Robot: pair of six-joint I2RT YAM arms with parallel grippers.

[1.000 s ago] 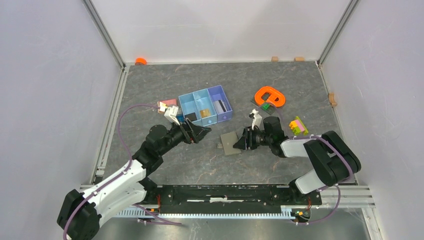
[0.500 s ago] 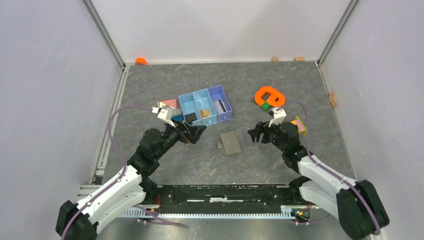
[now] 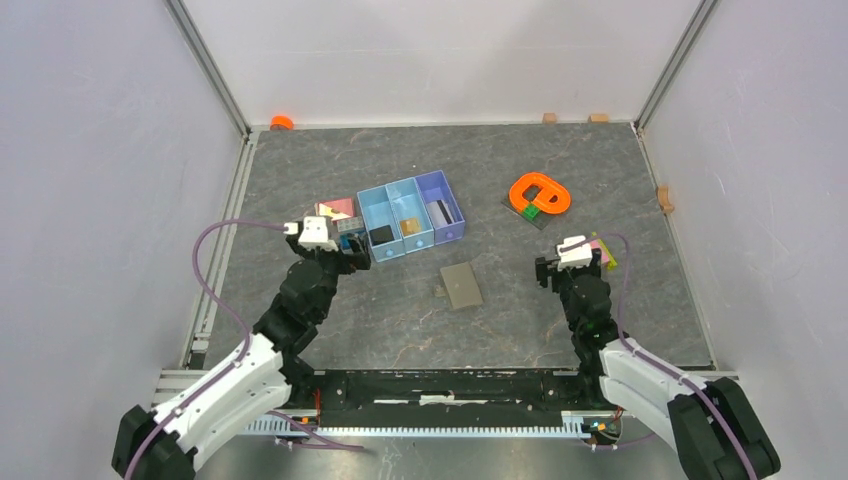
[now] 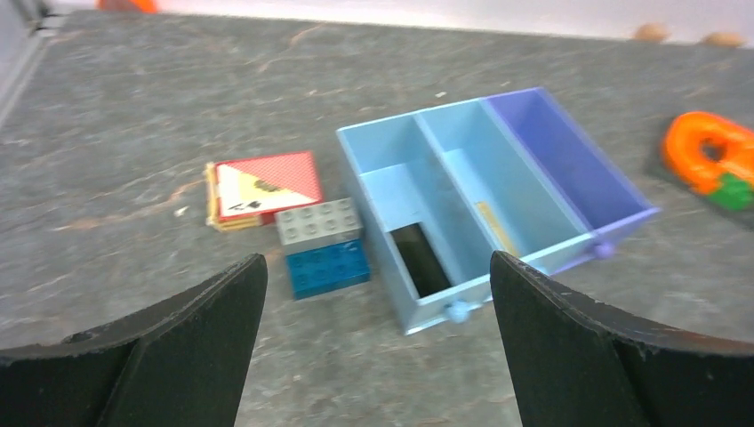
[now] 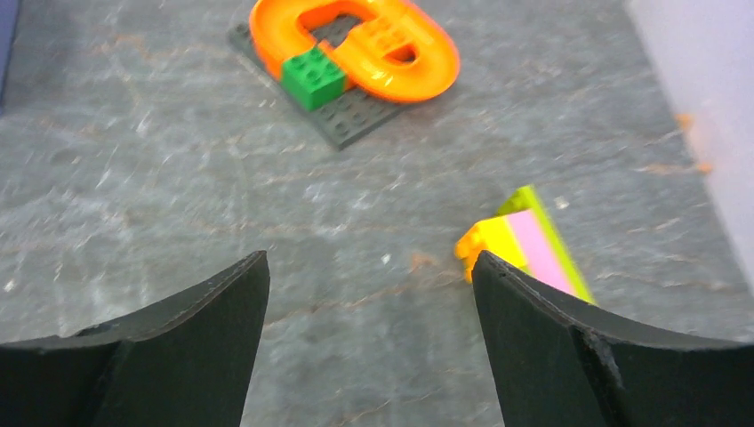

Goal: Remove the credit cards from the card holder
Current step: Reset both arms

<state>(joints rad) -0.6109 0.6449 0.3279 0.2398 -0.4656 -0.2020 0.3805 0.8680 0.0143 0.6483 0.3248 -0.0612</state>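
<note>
card holder (image 3: 461, 285) lay folded shut and flat on the grey table (image 3: 500, 170), between the two arms and touching neither, near the front of the blue-and-purple tray (image 3: 453, 237). left gripper (image 4: 375, 267) hung with jaws spread wide and nothing between them, pointed at the tray and a grey-and-blue brick stack (image 4: 322, 245) beside it; right gripper (image 5: 369, 262) likewise stood open and empty, facing an orange ring (image 5: 356, 44) and away from the holder. one pale, dark-striped piece in the tray's purple compartment looked like one of the credit cards (image 3: 438, 212); whether others sat inside the closed holder could not be told. a small dark scrap (image 3: 440, 292) lay just beside the holder on the side toward the left arm, too small to identify. judged from its look, the holder was soft, light and floppy, likely to slide on the table or lift along with a card, so one gripper would probably need to pinch it at the outer flap, clear of the slots, while it was opened. cards appeared thin, stiff, light and slick, hard to pick off a flat surface; the sensible hold was across the short exposed edge standing out of a slot, pulled straight along the slot's line.
</note>
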